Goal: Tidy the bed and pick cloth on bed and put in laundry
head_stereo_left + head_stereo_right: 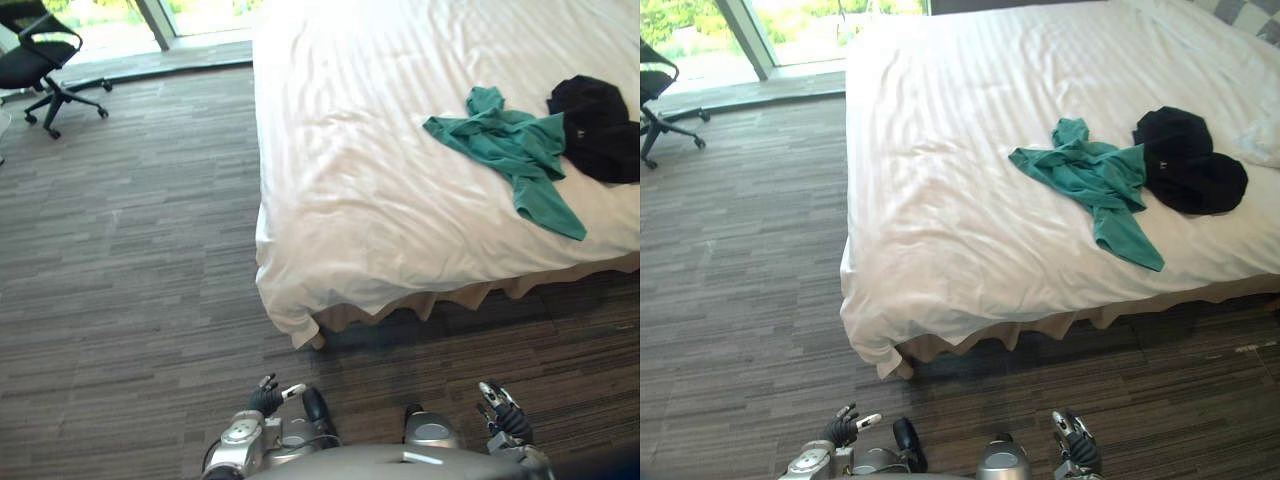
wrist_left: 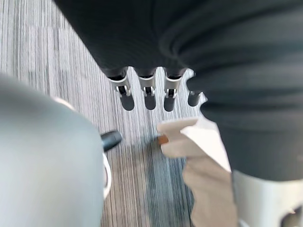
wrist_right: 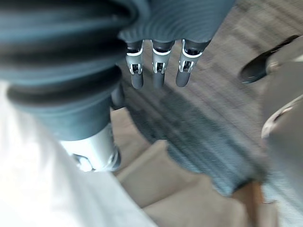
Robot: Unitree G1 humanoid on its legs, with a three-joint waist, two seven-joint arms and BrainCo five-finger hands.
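A teal green shirt (image 1: 515,156) lies crumpled on the white bed (image 1: 360,170), toward its right side. Touching it on the right is a black garment (image 1: 597,125) in a heap. Both show again in the right eye view, the green shirt (image 1: 1096,183) and the black garment (image 1: 1187,160). My left hand (image 1: 266,399) hangs low over the carpet near the bed's foot, fingers (image 2: 149,94) relaxed and empty. My right hand (image 1: 503,409) hangs low at the right, fingers (image 3: 158,71) straight, holding nothing. Both hands are well short of the clothes.
A black office chair (image 1: 42,60) on wheels stands at the far left by a bright window. Grey striped carpet (image 1: 130,300) spreads left of and in front of the bed. A beige bed skirt (image 1: 440,298) hangs under the sheet's front edge.
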